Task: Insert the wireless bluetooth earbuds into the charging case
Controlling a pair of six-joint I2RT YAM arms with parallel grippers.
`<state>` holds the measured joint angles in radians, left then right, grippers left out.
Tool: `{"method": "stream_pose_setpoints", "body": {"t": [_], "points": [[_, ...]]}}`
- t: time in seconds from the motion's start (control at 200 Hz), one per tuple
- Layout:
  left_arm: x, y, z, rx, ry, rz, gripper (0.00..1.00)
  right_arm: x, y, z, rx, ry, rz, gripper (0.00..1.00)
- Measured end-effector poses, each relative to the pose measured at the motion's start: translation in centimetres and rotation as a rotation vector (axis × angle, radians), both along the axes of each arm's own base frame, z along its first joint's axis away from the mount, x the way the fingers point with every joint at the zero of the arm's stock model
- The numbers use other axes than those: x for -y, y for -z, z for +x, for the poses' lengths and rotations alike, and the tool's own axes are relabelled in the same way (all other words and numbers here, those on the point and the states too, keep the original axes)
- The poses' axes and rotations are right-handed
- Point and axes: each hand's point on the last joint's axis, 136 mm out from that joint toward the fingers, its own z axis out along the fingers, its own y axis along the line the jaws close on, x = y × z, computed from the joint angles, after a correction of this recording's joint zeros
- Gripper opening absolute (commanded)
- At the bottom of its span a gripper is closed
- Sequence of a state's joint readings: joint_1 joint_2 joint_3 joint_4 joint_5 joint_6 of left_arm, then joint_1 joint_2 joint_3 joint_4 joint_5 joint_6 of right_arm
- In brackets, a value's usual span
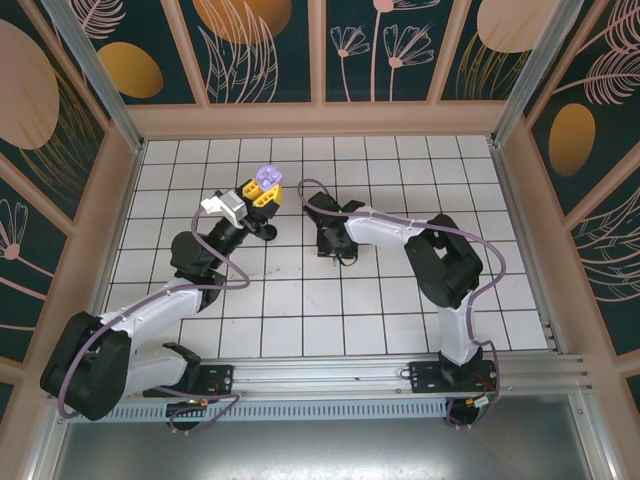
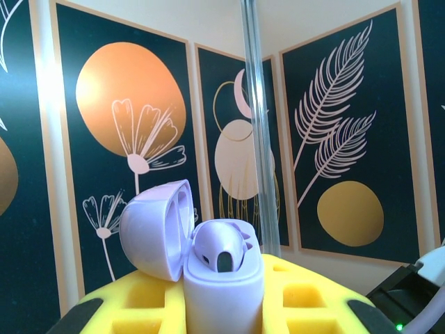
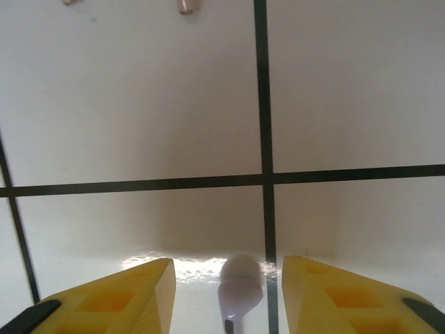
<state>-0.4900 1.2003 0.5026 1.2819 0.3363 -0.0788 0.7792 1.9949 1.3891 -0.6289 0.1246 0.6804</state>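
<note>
My left gripper [image 1: 262, 193] is clamped on the open lilac case [image 2: 222, 289], with 1 earbud [image 2: 219, 250] seated inside. My right gripper [image 3: 228, 268] hangs spread over the loose lilac earbud [image 3: 240, 291] on the tiled floor [image 3: 139, 104]. The bud is tiny and glossy, and it lies slightly off-centre. Closing could flick it away or pinch it crooked.

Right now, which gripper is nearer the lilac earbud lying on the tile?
Right. The open right gripper straddles the lilac earbud; the left gripper sits apart, holding the lilac case.
</note>
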Motion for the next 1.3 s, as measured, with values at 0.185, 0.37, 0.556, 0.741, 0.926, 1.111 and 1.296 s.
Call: {"method": "stream_pose_setpoints", "body": {"t": [0.185,0.37,0.556,0.741,0.926,1.111,1.296], "points": [[0.0,-0.1,-0.2,0.008,-0.001,0.005,0.00,0.0,0.4,0.0,-0.004,0.001,-0.010,0.40],[0.0,-0.1,-0.1,0.008,-0.002,0.008,0.00,-0.4,0.5,-0.3,-0.006,-0.005,-0.011,0.40],[0.0,-0.1,-0.1,0.008,-0.002,0.008,0.00,-0.7,0.5,-0.6,-0.007,-0.015,-0.012,0.39],[0.0,0.0,-0.1,0.007,-0.002,0.009,0.00,-0.7,0.5,-0.7,-0.007,-0.014,-0.012,0.38],[0.0,0.0,-0.2,0.007,-0.002,0.009,0.00,-0.5,0.7,-0.8,-0.012,-0.007,-0.019,0.38],[0.0,0.0,-0.2,0.008,0.001,0.010,0.00,-0.2,1.0,-1.0,-0.017,0.005,-0.025,0.37],[0.0,0.0,-0.2,0.007,0.002,0.010,0.00,-0.2,1.0,-1.0,-0.014,0.012,-0.028,0.31]]}}
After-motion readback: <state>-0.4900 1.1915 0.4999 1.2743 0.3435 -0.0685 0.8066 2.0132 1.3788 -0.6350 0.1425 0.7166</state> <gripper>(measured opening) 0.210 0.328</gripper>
